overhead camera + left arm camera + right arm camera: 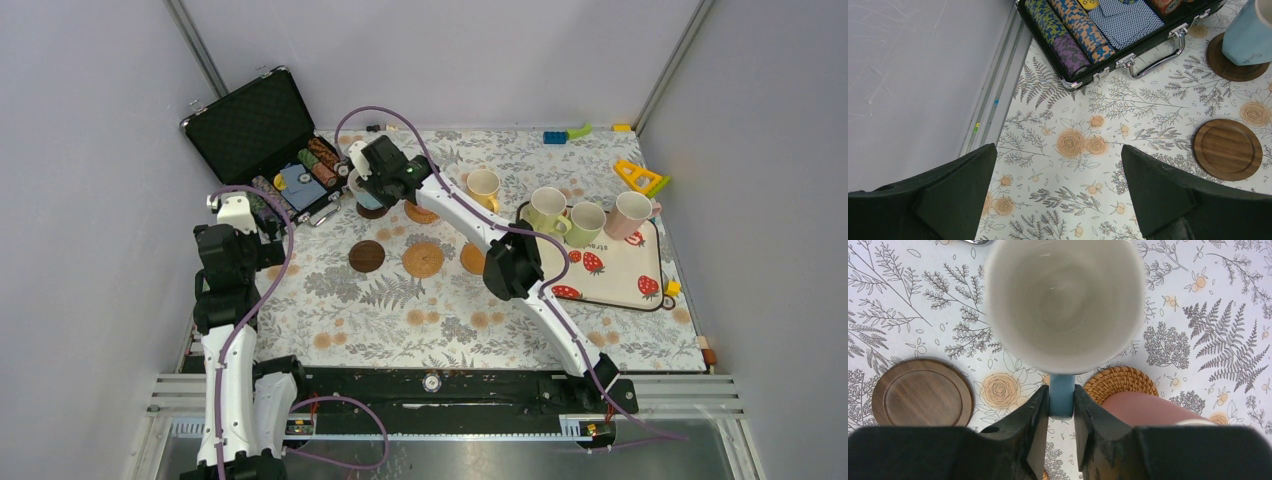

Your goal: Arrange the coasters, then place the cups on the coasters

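Two round coasters of dark brown wood lay on the floral tablecloth (1073,100) near the open black poker-chip case (250,125): a bare dark wooden coaster (1227,149) and a second dark wooden coaster (1235,67) beneath the pale blue ceramic mug (1250,30). The right gripper (1062,396) had its jaws clamped on that mug's blue handle. Whether the mug's base rested fully on the wood could not be told. A tan woven round coaster (1120,384) lay just beside it. The left gripper (1059,150) hung over bare cloth, jaws wide apart and holding nothing. At far right, a pale green mug (547,208), a green mug (585,222) and a pink mug (630,213) stood along the far edge of the cream strawberry-print tray (620,275). A yellow mug (483,186) stood just off it.
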### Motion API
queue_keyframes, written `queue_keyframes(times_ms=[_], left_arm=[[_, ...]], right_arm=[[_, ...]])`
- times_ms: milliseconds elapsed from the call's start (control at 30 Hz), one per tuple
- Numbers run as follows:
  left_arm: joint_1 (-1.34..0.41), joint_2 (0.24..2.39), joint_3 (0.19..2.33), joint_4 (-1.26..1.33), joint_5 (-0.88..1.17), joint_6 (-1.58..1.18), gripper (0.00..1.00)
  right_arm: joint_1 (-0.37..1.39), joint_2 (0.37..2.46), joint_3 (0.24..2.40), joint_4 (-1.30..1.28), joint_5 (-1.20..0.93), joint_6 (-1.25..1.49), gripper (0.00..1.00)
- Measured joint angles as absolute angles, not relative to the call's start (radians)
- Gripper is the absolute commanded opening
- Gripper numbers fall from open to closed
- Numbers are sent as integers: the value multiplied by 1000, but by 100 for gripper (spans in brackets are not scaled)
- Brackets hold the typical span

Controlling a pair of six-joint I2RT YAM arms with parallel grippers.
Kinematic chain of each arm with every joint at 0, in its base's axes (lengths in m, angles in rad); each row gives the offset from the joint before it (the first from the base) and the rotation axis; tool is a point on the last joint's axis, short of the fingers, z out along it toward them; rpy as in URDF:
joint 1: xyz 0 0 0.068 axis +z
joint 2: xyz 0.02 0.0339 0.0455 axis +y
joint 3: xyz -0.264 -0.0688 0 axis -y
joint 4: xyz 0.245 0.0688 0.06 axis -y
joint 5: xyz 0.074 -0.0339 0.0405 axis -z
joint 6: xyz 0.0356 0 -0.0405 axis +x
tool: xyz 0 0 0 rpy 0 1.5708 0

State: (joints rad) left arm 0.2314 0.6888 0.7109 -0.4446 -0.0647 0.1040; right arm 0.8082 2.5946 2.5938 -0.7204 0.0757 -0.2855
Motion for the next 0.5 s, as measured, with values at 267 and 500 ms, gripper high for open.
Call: queue_keyframes(times_ms=[267, 500], left_arm=[[231, 688, 711, -445, -65, 104, 99], [231, 688, 711, -445, -65, 104, 99]], right_arm=[[807, 2593, 2593, -721, 58, -268, 25], [807, 2593, 2593, -724, 59, -237, 25]])
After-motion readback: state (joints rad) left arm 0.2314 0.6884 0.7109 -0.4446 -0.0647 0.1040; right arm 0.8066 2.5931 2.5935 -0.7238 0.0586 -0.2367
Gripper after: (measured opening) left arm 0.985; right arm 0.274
